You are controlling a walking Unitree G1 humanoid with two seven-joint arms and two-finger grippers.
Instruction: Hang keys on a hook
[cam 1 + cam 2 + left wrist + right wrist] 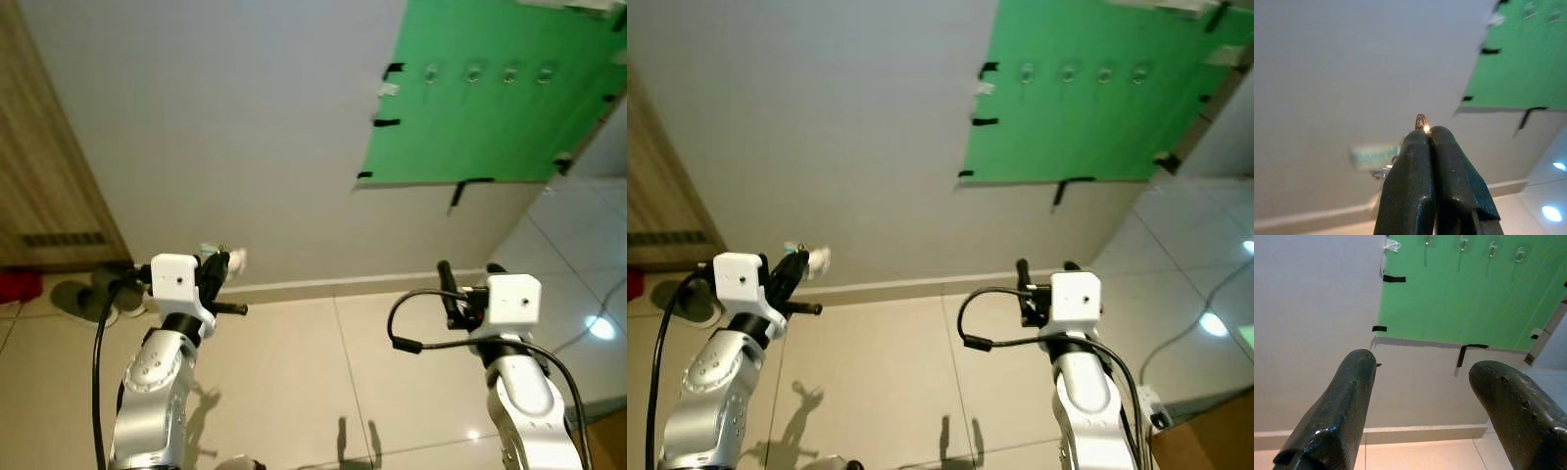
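— Where are the keys?

— Nearest, on the left: the left gripper (1429,133) is clamped on the key ring (1421,120), its fingers pressed together, the keys (223,258) dangling beside them. The arm is raised, pointing at the wall.

— And the right gripper (1420,369)?

— Spread wide, holding nothing, forearm up, aimed at the green board (1459,298).

— What does the step call for?

— Likely stepping closer, keeping the ring upright and clear of the fingertips, then lifting it to one of the hooks (1463,243) — far, upper right.

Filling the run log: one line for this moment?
left pincer: shut on key ring | right pincer: open | hooks on green board: bare
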